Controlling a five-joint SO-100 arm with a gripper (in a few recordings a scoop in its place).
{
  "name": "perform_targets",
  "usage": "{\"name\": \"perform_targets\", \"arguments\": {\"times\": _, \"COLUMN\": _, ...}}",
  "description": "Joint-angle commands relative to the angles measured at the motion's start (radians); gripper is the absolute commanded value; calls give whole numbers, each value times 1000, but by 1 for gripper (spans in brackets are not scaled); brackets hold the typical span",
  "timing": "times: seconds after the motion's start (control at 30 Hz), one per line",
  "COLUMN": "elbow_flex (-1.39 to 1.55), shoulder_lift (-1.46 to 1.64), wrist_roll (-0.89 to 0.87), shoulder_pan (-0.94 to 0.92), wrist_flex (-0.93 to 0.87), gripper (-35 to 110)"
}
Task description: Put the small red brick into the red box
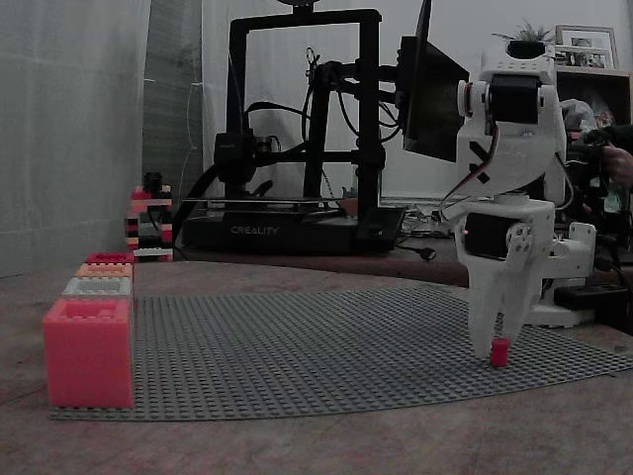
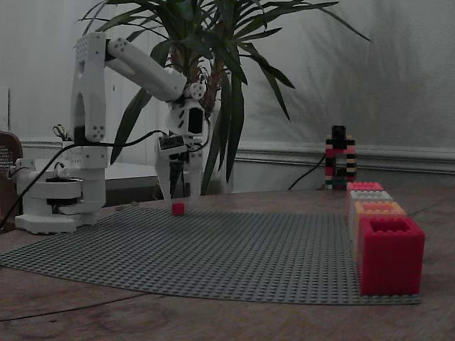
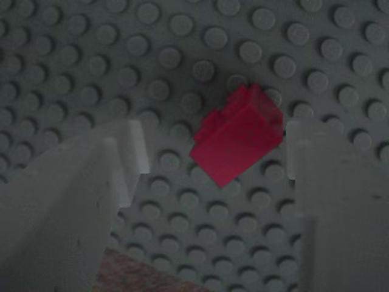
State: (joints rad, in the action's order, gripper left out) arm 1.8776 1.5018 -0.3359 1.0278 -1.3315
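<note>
Wrist view alone shows fingers (image 3: 213,182) spread, seemingly clear of small red brick (image 3: 238,137)

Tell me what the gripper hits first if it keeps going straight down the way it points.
Most likely the small red brick, which lies between the open fingers of the gripper; if the fingers straddle it, they would meet the grey studded baseplate instead.
</note>
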Motion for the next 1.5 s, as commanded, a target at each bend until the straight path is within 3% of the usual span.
{"name": "perform_targets", "arguments": {"times": 0.0, "elbow_flex": -31, "shoulder_lift": 18, "wrist_roll": -6, "shoulder_pan": 25, "wrist_flex": 2, "gripper": 20}}
{"name": "perform_targets", "arguments": {"times": 0.2, "elbow_flex": -32, "shoulder_lift": 0, "wrist_roll": -12, "shoulder_pan": 29, "wrist_flex": 8, "gripper": 17}}
{"name": "perform_targets", "arguments": {"times": 0.37, "elbow_flex": -37, "shoulder_lift": -5, "wrist_roll": -11, "shoulder_pan": 34, "wrist_flex": 8, "gripper": 3}}
{"name": "perform_targets", "arguments": {"times": 0.93, "elbow_flex": -160, "shoulder_lift": 29, "wrist_roll": -12, "shoulder_pan": -3, "wrist_flex": 18, "gripper": 0}}
{"name": "perform_targets", "arguments": {"times": 1.2, "elbow_flex": -417, "shoulder_lift": 32, "wrist_roll": -15, "shoulder_pan": -247, "wrist_flex": 2, "gripper": 0}}
{"name": "perform_targets", "arguments": {"times": 1.47, "elbow_flex": -505, "shoulder_lift": 66, "wrist_roll": 104, "shoulder_pan": -594, "wrist_flex": -5, "gripper": 0}}
